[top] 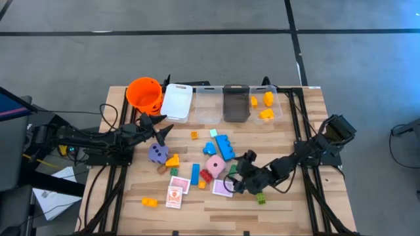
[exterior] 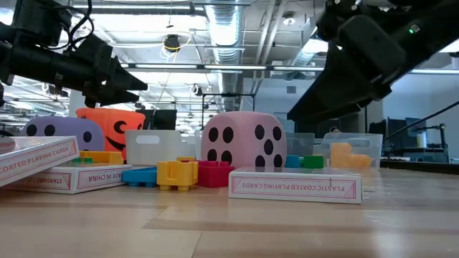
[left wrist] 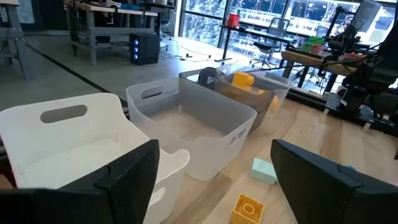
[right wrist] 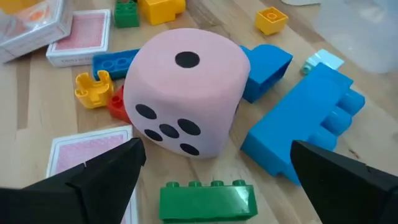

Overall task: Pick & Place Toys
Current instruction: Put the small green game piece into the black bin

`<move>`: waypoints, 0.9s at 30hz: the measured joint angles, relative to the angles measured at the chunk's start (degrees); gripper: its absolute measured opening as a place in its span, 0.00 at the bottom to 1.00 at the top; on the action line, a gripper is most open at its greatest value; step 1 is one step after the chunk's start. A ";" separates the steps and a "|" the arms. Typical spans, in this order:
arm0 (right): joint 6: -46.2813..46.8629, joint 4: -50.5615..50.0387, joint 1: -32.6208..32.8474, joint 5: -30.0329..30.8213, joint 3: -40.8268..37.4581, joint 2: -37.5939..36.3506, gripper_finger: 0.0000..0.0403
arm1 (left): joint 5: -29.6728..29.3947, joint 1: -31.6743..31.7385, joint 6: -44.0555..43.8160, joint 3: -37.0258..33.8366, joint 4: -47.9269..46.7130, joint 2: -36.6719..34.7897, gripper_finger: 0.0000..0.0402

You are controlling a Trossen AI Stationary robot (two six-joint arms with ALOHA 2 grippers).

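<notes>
On the wooden table [top: 295, 203] our right gripper [top: 237, 172] hovers open beside the pink die [right wrist: 183, 99], left gripper [top: 157, 126] open near the bins [left wrist: 199, 127].

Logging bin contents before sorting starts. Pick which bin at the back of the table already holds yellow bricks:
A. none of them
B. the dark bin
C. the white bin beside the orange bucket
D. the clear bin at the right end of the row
D: in the high view the yellow bricks lie inside the rightmost clear bin, while the white bin and dark bin show no bricks.
</notes>
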 joint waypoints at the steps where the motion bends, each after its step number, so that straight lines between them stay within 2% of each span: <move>1: 0.29 0.03 0.01 -0.03 -0.05 0.00 0.99 | 0.02 0.00 0.02 0.00 0.00 -0.02 0.75; 11: 1.33 -0.22 -0.01 -3.04 -0.10 -0.04 0.99 | -0.03 0.00 -0.13 0.01 -0.04 0.00 0.75; 14: 2.02 -1.71 -0.05 -3.82 -0.10 -0.04 0.99 | -0.05 0.00 -0.13 0.00 -0.04 0.00 0.75; 20: 9.04 -8.44 -0.81 -4.52 -0.10 -0.04 0.99 | -0.28 0.00 -0.13 0.00 -0.04 -0.02 0.75; 27: 8.88 -8.37 -0.81 -5.57 -0.12 -0.04 0.99 | -0.28 0.00 -0.13 0.00 -0.04 -0.01 0.75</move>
